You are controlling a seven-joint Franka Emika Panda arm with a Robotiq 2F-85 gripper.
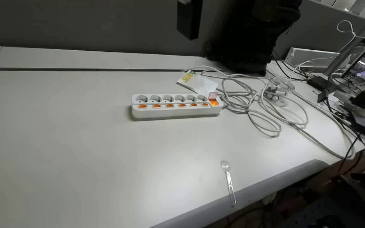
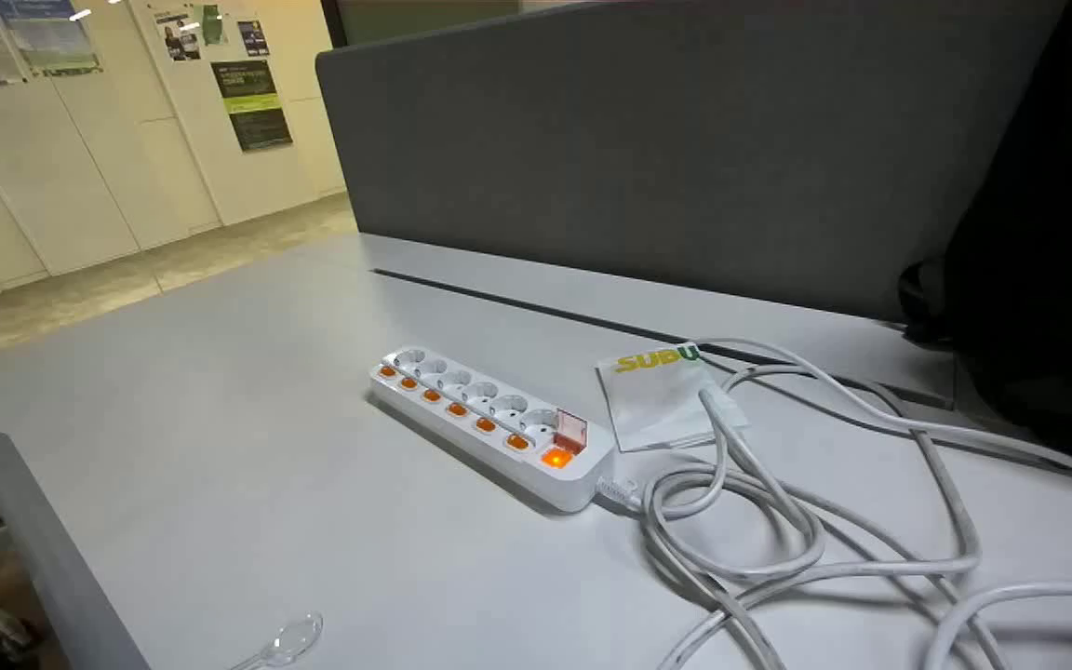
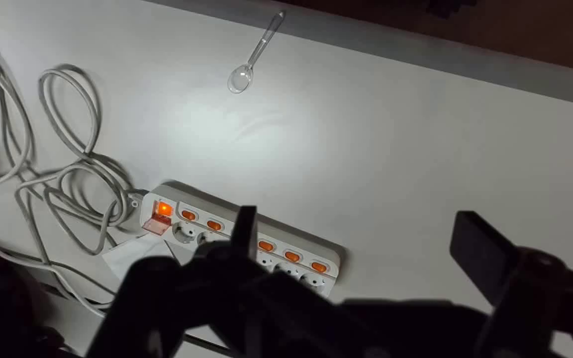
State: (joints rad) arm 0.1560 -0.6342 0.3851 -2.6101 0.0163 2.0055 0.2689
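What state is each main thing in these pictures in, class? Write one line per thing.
Gripper: open, holding nothing.
Power strip: lying flat, right way up.
Sockets: all six empty.
Main switch: lit orange.
Switch cover: flipped open.
Cable: loosely looped.
Paper napkin: lying flat, partly under the cable.
Plastic spoon: lying down, handle reaching onto the grey edge.
Black bag: too dark to tell if open.

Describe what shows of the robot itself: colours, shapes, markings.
The end effector looks black, with two fingers ending in flat, block-like tips, carried on jointed links with rounded pivots. No cables or markings can be made out on it. The arm itself is out of view.
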